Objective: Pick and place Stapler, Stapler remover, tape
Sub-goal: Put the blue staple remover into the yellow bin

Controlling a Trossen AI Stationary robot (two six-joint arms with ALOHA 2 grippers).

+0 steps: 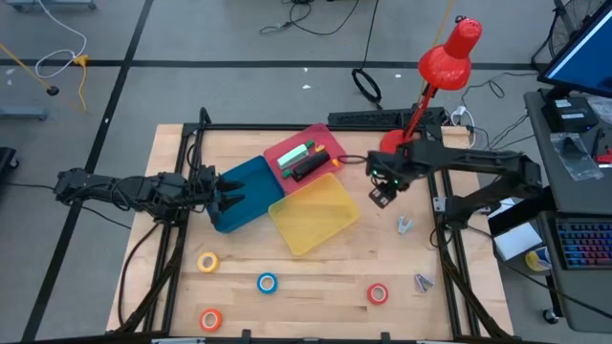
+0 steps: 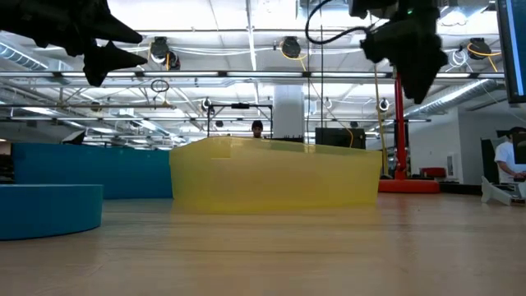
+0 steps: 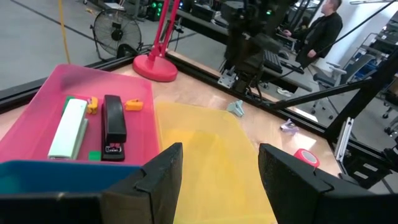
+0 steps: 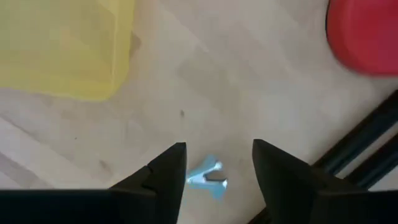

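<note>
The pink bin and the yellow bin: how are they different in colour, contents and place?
The pink bin holds a black stapler and a white and green one; the yellow bin looks empty. The pink bin lies farther from the tape rolls, near the red lamp; the yellow bin lies closer to them. The yellow bin looks translucent in the low view; the pink one does not show there. Both are shallow rectangular bins set askew.

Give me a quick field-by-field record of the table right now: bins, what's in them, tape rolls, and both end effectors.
pink bin: black stapler, white-green stapler
yellow bin: nothing visible inside
blue bin: contents not visible
tape rolls: yellow, blue, orange, red, all on table
left end effector: open, over blue bin
right end effector: open, above light blue staple remover
</note>
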